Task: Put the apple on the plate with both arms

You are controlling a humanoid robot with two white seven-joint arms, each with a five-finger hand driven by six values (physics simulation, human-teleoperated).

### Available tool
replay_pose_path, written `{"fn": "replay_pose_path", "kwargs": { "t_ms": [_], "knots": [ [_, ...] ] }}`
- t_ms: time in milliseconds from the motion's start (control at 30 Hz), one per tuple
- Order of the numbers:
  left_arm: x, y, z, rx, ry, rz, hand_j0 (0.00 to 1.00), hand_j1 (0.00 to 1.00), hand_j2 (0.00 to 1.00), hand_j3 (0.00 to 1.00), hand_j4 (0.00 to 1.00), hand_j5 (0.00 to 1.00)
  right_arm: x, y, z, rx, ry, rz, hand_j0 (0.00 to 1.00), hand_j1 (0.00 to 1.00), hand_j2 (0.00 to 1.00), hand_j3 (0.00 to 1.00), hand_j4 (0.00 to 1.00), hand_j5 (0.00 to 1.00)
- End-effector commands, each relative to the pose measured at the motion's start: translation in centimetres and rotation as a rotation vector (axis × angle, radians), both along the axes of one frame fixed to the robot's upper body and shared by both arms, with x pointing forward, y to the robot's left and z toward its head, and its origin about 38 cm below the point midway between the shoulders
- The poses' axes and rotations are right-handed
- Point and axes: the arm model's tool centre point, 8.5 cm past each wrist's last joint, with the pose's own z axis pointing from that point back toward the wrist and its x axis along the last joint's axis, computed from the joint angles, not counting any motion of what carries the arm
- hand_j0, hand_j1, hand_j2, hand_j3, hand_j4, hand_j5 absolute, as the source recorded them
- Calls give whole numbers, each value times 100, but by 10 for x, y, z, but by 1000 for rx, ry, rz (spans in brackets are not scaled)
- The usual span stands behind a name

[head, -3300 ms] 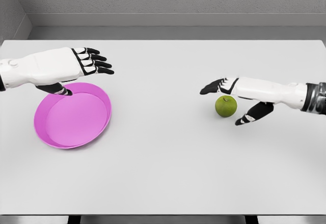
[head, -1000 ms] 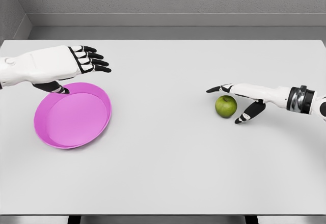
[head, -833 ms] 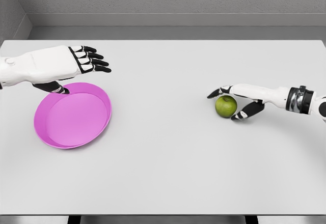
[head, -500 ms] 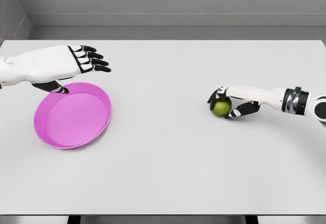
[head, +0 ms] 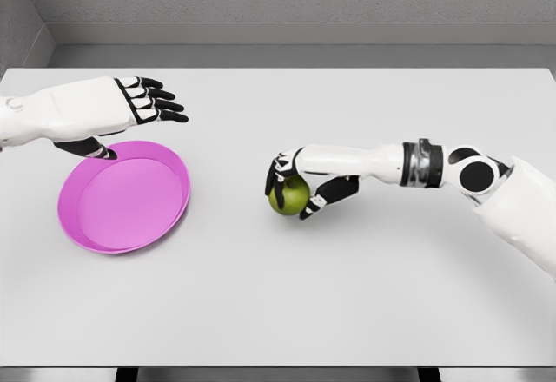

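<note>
Since half a second ago the right hand [head: 295, 184], clasping the apple [head: 289, 195], has carried it well toward the plate [head: 174, 167] — transfer underway; left hand [head: 130, 104] hovers spread above the plate's far rim.

**Worktop before me**

The worktop [head: 287, 295] is pale grey and wide, ending short of the far wall. A pink plate [head: 123, 196] lies flat on its left part. I cannot tell whether the green apple [head: 288, 196] near the middle touches it.
</note>
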Motion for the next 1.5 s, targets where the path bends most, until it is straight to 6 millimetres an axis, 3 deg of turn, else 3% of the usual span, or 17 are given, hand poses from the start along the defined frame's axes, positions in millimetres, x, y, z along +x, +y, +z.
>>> {"fn": "replay_pose_path", "kwargs": {
  "t_ms": [0,67,300,333,400,467,567,633,767,833,1033,1133,1233,1333,1467],
  "knots": [
    [0,0,-1,-3,5,1,100,100,100,100,100,100,3,0,-5,3,20,-13,37,37,37,37,37,37],
    [0,-1,-1,-4,4,-1,100,100,100,100,100,100,4,-2,-7,-21,9,-17,100,100,100,100,100,100],
    [0,-1,-2,-1,8,-2,100,100,100,100,100,100,10,-11,-5,-41,-17,-46,100,100,100,100,100,100],
    [0,-1,-2,-1,8,-2,100,100,100,100,100,100,18,-24,6,-6,-33,-94,100,100,100,100,100,100],
    [-2,-6,-7,54,38,-17,100,100,100,100,100,100,30,-85,28,41,-72,-257,100,100,100,100,100,100],
    [-1,-23,-13,90,63,-61,100,100,100,100,100,100,29,-126,40,56,-80,-340,100,100,100,100,100,100],
    [3,-59,-18,99,74,-153,100,100,100,100,100,100,23,-156,43,113,-92,-431,100,100,100,100,100,100],
    [9,-95,-27,89,94,-228,100,100,100,100,100,100,22,-161,45,116,-100,-441,100,100,100,100,100,100],
    [74,-173,-69,94,211,-211,100,100,100,100,100,100,20,-177,53,102,-118,-468,100,100,100,100,100,100],
    [82,-186,-73,82,227,-206,100,100,100,100,100,100,18,-183,54,114,-121,-485,100,100,100,100,100,100],
    [71,-222,-75,75,238,-283,100,100,100,100,100,100,14,-198,59,131,-139,-524,100,100,100,100,100,100],
    [60,-229,-70,60,243,-329,100,100,100,100,100,100,12,-203,60,114,-143,-530,100,100,100,100,100,100],
    [58,-224,-69,16,299,-329,100,100,100,100,100,100,12,-199,63,115,-151,-517,100,100,100,100,100,100],
    [48,-223,-87,-7,398,-343,100,100,100,100,100,100,11,-198,62,115,-148,-516,100,100,100,100,100,100],
    [54,-190,-92,-19,427,-272,100,100,100,100,100,100,10,-198,60,110,-146,-514,100,100,100,100,100,100]
  ]
}}
